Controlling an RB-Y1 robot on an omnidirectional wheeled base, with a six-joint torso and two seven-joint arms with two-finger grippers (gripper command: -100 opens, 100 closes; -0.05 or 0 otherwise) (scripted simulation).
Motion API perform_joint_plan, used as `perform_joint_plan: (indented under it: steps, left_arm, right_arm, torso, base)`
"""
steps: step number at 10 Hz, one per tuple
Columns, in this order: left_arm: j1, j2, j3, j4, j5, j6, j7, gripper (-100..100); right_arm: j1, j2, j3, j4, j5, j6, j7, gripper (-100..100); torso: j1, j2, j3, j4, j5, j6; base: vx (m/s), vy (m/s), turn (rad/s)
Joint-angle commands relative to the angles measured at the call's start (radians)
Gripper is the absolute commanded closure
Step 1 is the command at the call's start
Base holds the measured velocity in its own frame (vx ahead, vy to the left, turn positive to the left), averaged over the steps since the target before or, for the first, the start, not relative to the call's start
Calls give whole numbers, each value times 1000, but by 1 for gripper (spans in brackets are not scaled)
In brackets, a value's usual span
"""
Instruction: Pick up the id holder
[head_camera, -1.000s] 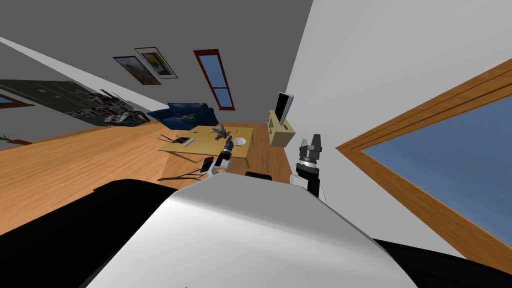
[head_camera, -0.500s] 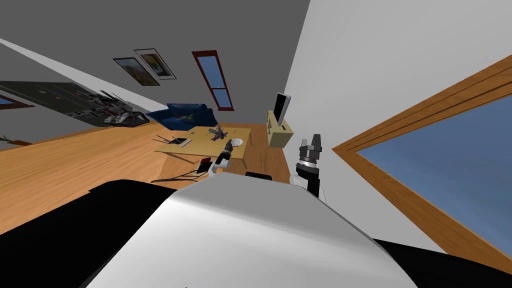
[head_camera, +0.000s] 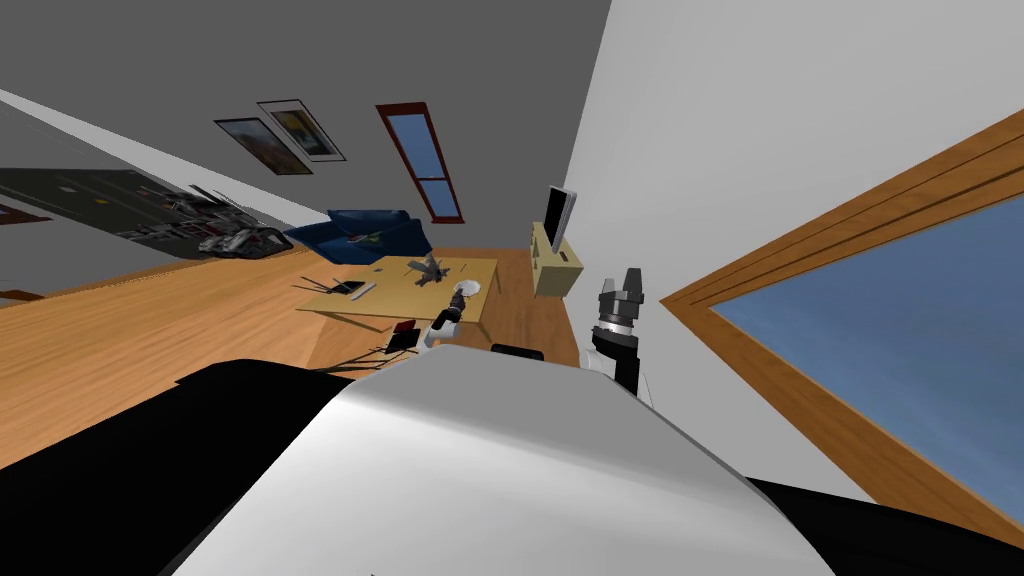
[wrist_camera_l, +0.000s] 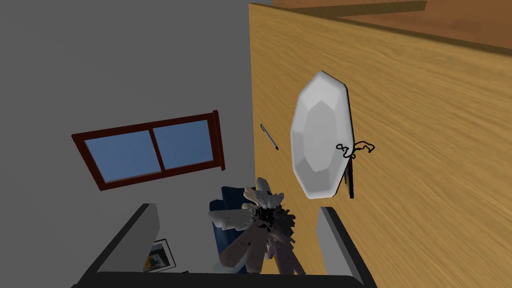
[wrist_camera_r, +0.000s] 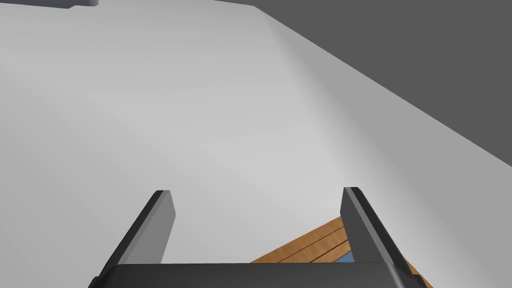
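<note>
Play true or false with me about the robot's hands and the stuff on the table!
1. The left gripper is open. True.
2. The white plate lies on the floor. False: it lies on the wooden table.
3. The dark id holder, with its curly black cord, sits right beside the plate's edge. True.
4. The right gripper is holding the pen. False: the right gripper is open and empty, and the pen lies on the table near the plate.
5. The left gripper has already grabbed the id holder. False: nothing is between its fingers' pads, and the id holder lies on the table.
</note>
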Motion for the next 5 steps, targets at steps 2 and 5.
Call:
perform_joint_plan:
  steps: [2,5]
  left_arm:
    - [-13,3,30,80,24,66,16,-100]
    - [-19,9,53,145,41,109,26,-100]
  right_arm:
    - [0,0,0,0,0,0,0,0]
    - [0,0,0,0,0,0,0,0]
  torso:
    - [0,-1,-1,0,0,0]
    - [3,2,1,0,1,0]
  base:
    - [128,-20,-62]
    - [96,9,-58]
